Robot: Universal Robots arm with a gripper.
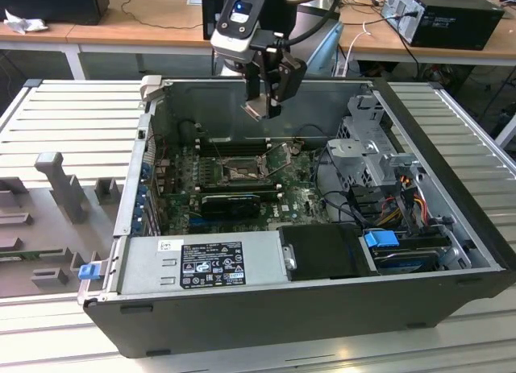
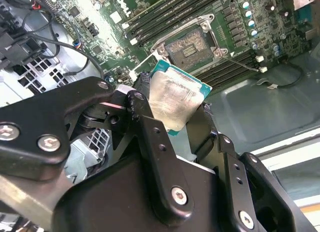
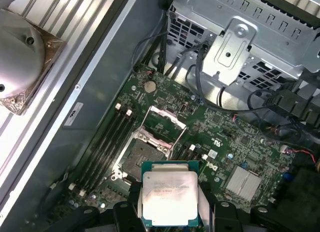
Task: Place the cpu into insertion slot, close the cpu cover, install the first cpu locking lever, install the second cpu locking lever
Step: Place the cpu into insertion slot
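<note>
Gripper (image 1: 266, 109): suspended over the open computer case (image 1: 451, 228), high above the motherboard (image 1: 305, 197).
Jaws: partly closed, with the two black fingers (image 2: 142, 99) clamped on opposite edges of the cpu.
Cpu (image 3: 169, 197): carried in the gripper, clear of the board. The silver-grey metal top faces both wrist views, with a teal border visible round it. It hangs tilted in the exterior view.
Cpu position: over the motherboard, well above the insertion slot and not seated in it.
Insertion slot (image 3: 142, 159): uncovered, with the dark square contact field exposed inside a metal rim. It lies between two banks of long black memory slots (image 3: 107, 142).
Cpu cover (image 3: 162, 126): swung up and standing open at one edge of the slot.
Graphics card (image 1: 230, 204): long and black, mounted on the board beside the slot.
Power supply (image 1: 201, 262): grey box along the near wall of the case in the exterior view.
Drive cage (image 3: 240, 36): perforated grey metal, with black cables running past it.
</note>
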